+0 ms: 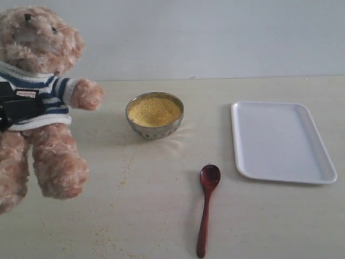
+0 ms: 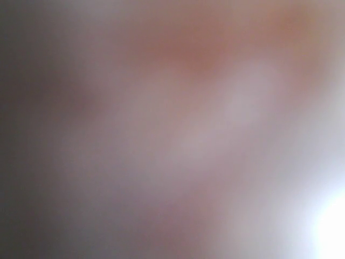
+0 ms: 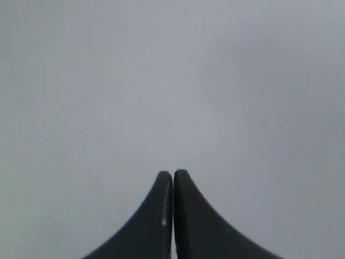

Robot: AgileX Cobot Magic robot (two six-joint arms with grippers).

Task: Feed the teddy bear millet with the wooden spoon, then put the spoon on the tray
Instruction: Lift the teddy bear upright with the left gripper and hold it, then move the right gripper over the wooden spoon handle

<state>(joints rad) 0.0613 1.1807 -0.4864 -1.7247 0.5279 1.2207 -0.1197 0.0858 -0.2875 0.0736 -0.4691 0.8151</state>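
The spoon lies flat on the surface in the lower middle of the exterior frame, below and a little right of the bowl of millet, and just left of the tray's lower left corner without touching it; nothing holds it.

Its long axis runs almost straight up and down the frame, leaning slightly; the oval end points up toward the bowl and the thin handle tails off to the bottom edge, a touch to the left; it seems to lie hollow side up.

It looks light and stiff, and the glossy finish suggests it may slip in a pinch; the handle is slim and hugs the surface, so a grip across its width in the rear half, well clear of the oval end, looks best; that leaves the scoop free for the millet, which is loose and spills easily, as the stray grains show.

The right gripper is clenched with its tips pressed together on nothing, over blank grey. A black part at the left edge, probably the left gripper, lies across the bear's striped shirt; its wrist view is a blur, so I cannot tell whether it clasps.
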